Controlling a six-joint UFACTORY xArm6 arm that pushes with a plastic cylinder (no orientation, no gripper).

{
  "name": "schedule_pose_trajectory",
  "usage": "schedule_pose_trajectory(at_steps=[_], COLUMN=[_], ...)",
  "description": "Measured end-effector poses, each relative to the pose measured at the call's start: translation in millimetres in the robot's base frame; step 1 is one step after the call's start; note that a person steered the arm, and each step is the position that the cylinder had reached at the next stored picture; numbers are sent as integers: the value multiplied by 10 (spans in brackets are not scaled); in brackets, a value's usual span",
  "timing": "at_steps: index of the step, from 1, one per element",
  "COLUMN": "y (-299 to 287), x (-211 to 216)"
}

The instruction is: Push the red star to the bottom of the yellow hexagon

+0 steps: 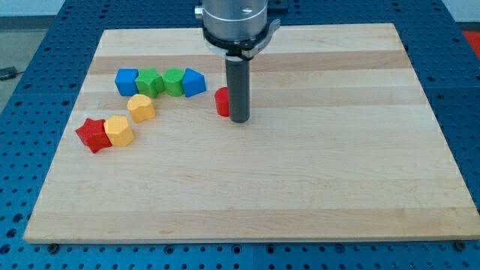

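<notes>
The red star (93, 135) lies at the view's left, touching the left side of the yellow hexagon (119, 130). A second yellow block, rounded (141, 107), sits just up and right of the hexagon. My tip (239, 119) rests on the board near the middle top, far to the right of the star and hexagon. A red block (222, 102) sits right against the tip's left side, partly hidden by the rod.
A row of blocks lies above the yellow ones: blue (127, 81), green (151, 82), green (174, 81), blue (193, 82), touching one another. The wooden board (300, 187) ends at a blue perforated surround.
</notes>
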State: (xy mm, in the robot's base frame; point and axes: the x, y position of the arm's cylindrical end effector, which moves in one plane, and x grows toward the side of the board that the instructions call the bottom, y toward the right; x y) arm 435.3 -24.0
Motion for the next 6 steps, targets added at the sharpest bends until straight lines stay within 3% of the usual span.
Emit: schedule_pose_trajectory(at_steps=[1,3,4,5,6], y=[-643,-2540,-2808,-2791,-2633], x=[385,965,669,114,169])
